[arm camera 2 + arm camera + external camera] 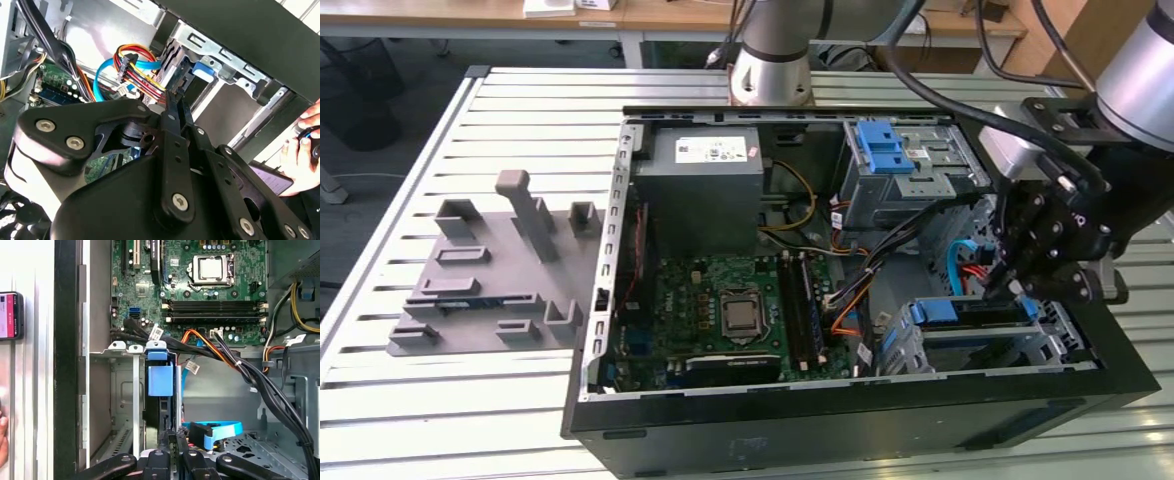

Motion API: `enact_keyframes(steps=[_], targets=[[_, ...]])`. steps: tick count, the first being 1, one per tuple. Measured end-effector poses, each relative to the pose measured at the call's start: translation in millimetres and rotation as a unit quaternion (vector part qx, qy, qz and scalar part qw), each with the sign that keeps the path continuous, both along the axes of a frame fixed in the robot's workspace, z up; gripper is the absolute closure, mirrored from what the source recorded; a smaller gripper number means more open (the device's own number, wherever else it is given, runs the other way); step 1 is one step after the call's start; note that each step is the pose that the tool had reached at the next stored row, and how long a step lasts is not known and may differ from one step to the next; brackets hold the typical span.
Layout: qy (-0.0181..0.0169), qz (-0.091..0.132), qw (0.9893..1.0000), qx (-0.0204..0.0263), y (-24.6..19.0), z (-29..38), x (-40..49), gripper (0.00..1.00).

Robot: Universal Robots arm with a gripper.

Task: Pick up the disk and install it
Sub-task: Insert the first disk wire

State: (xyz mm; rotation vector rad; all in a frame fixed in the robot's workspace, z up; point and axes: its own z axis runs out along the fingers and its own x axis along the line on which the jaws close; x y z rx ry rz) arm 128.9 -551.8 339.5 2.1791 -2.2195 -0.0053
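Gripper (1017, 283) fingers look pinched on the disk (160, 390), standing edge-up in the computer case's (854, 420) drive cage (125, 405).

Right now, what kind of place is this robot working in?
Probably a workshop or lab bench for computer assembly: an open computer case with its motherboard exposed lies on a slatted metal table, with desks behind.

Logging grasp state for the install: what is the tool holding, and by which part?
The tool appears to pinch the disk by its outer edge, the disk standing edgewise in the drive cage.
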Motion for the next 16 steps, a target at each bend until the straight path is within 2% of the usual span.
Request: enact_keyframes(steps=[6,16], targets=[[0.0001,-0.009,1.0,0.0001,-0.4,-2.8,1.8,0.84],[0.0002,-0.01,1.0,-0.0001,-0.4,-6.0,3.8,0.84]])
